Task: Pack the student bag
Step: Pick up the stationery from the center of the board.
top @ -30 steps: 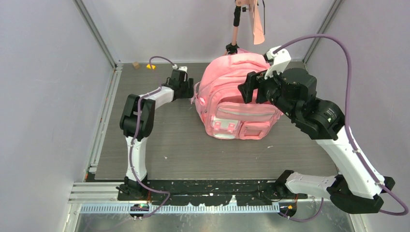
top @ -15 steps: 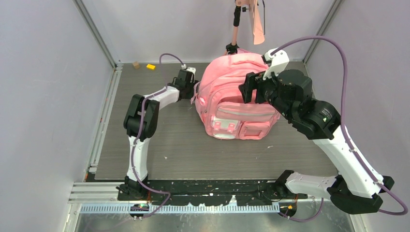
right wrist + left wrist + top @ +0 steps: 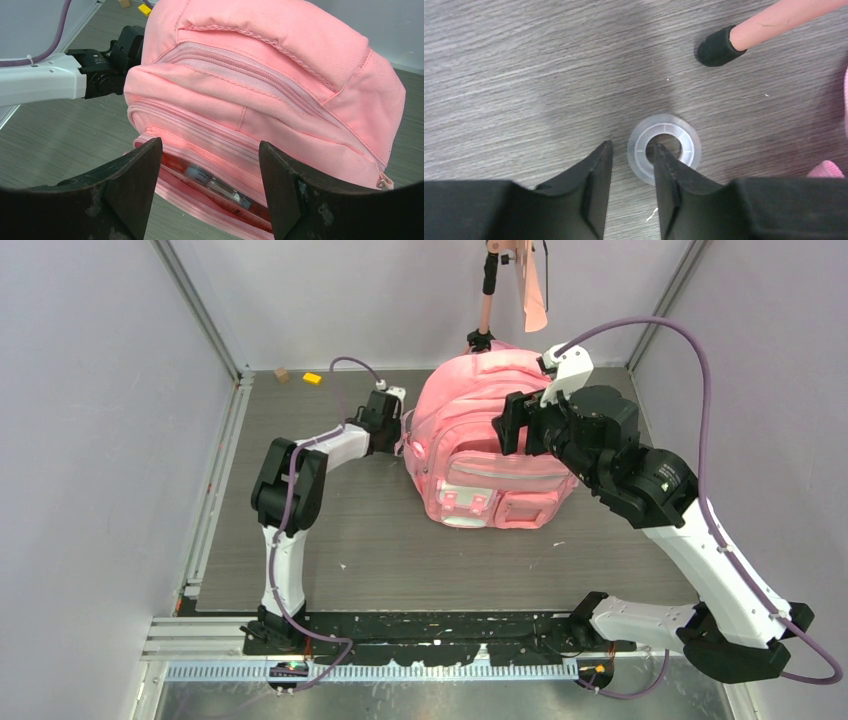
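Reaching beside the student bag [image 3: 490, 445] standing mid-worktop, our left tool [image 3: 631, 155] straddles the near wall of a clear ring [image 3: 664, 148], jaws parted around it; right tool [image 3: 207, 165] hovers open over the front pocket.

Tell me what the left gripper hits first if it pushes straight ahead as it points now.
Most likely the clear plastic ring on the tabletop: one of the left gripper fingers is already at its edge. Depth is unclear.
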Controlling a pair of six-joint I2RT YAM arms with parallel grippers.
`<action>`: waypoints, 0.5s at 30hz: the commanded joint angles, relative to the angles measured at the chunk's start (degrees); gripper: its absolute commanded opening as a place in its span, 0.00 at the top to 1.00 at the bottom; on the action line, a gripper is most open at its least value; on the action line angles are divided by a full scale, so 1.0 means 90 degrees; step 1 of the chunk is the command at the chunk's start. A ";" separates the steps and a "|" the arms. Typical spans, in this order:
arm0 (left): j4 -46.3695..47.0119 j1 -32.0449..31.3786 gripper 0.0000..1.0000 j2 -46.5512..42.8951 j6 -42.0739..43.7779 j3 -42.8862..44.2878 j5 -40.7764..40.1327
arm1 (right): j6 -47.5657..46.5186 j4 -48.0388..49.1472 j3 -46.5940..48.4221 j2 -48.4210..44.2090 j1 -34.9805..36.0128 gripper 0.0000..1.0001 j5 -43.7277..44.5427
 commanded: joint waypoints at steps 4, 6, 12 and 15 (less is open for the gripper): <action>-0.0637 -0.0026 0.80 -0.0253 0.0014 -0.0212 0.0164 | 0.0086 0.0334 -0.0053 -0.0251 0.0002 0.23 0.0214; -0.0642 -0.0025 0.87 -0.0419 -0.0121 -0.0361 0.0168 | 0.0098 0.0355 -0.0096 -0.0302 0.0002 0.23 0.0261; -0.0223 -0.0025 0.98 -0.1527 -0.0509 -0.1309 0.0095 | 0.0086 0.0558 -0.0311 -0.0469 0.0001 0.23 0.0660; -0.0075 -0.0025 0.99 -0.2228 -0.0593 -0.1811 0.0120 | -0.0042 0.0703 -0.0400 -0.0551 0.0001 0.23 0.1046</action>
